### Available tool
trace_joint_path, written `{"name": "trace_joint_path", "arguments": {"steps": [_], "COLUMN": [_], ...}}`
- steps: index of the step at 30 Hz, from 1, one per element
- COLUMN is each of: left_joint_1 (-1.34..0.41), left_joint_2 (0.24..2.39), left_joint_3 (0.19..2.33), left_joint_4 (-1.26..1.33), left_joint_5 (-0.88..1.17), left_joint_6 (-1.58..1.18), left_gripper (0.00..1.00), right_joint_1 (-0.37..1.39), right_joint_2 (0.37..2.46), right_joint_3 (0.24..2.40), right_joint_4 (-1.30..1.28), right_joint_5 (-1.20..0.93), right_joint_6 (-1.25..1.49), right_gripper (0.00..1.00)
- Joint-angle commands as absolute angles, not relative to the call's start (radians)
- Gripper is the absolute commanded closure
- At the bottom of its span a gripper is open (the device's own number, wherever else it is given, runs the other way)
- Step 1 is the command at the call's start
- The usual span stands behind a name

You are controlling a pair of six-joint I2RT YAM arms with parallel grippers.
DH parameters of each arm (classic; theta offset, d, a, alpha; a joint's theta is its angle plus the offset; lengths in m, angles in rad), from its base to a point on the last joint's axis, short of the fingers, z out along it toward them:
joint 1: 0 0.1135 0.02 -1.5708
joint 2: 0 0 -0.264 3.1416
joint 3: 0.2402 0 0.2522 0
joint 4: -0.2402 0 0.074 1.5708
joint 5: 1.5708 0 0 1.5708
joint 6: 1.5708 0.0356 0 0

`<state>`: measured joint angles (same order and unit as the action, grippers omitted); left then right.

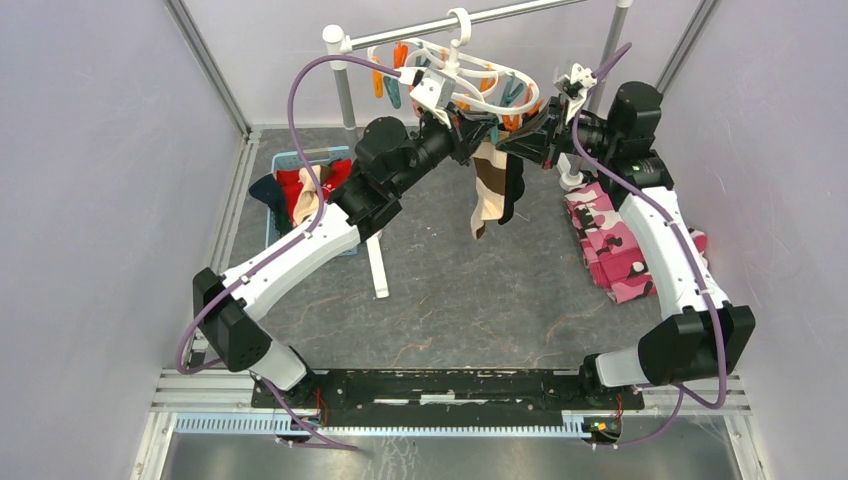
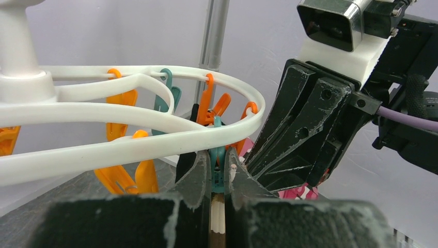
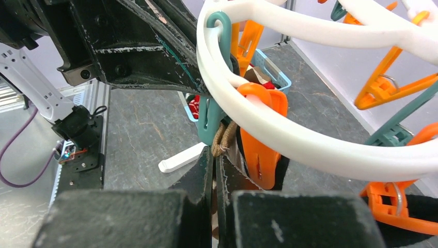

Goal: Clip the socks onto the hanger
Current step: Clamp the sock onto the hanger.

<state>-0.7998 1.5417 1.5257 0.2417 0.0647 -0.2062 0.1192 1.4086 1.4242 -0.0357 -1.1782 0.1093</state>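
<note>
The white oval hanger [image 1: 500,72] hangs from the pole with orange and teal clothespins. My left gripper [image 1: 478,135] is shut on a teal clothespin [image 2: 217,173] under the hanger ring [image 2: 155,142]. A brown-and-cream sock [image 1: 488,195] hangs below both grippers and shows between the left fingers [image 2: 217,217]. My right gripper [image 1: 512,138] is shut on that sock's top edge [image 3: 223,139], right beside the teal clothespin [image 3: 206,121] and an orange one [image 3: 261,139]. A dark sock [image 1: 516,185] hangs next to it.
A blue basket [image 1: 283,160] at the left holds red [image 1: 293,190], beige and navy socks. A pink camouflage cloth [image 1: 615,245] lies at the right. The silver pole rack [image 1: 420,32] stands at the back, its white foot [image 1: 378,268] reaching forward.
</note>
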Motion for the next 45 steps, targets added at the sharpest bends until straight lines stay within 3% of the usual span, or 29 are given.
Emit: {"name": "trace_joint_path", "arguments": {"steps": [1,11,20,24,28,37,45], "left_joint_1": [-0.795,-0.795,-0.795,-0.795,-0.795,-0.795,-0.795], "left_joint_2": [1.502,1.514,1.507,1.496,1.485,1.42,1.283], "left_joint_3": [1.517,1.523,1.526,1.519,1.512,1.432,1.266], "left_joint_4": [0.251,0.245,0.245,0.244,0.244,0.244,0.247], "left_joint_5": [0.094,0.109,0.103,0.101,0.109,0.135,0.271], "left_joint_6": [-0.149,-0.154,-0.173,-0.178,-0.188,-0.218,-0.214], "left_gripper": [0.97,0.96,0.63,0.57,0.48,0.27,0.14], "right_joint_1": [0.113,0.112,0.112,0.112,0.113,0.101,0.034], "right_joint_2": [1.411,1.411,1.414,1.413,1.403,1.326,1.193], "right_joint_3": [1.486,1.476,1.468,1.466,1.455,1.382,1.206], "right_joint_4": [-0.061,-0.027,-0.063,-0.098,-0.128,-0.212,-0.32], "right_joint_5": [-1.2,-1.216,-1.205,-1.192,-1.181,-1.13,-1.095], "right_joint_6": [0.034,0.06,0.031,0.008,-0.045,-0.151,-0.337], "right_gripper": [1.0,1.0,0.95,0.9,0.78,0.31,0.17]}}
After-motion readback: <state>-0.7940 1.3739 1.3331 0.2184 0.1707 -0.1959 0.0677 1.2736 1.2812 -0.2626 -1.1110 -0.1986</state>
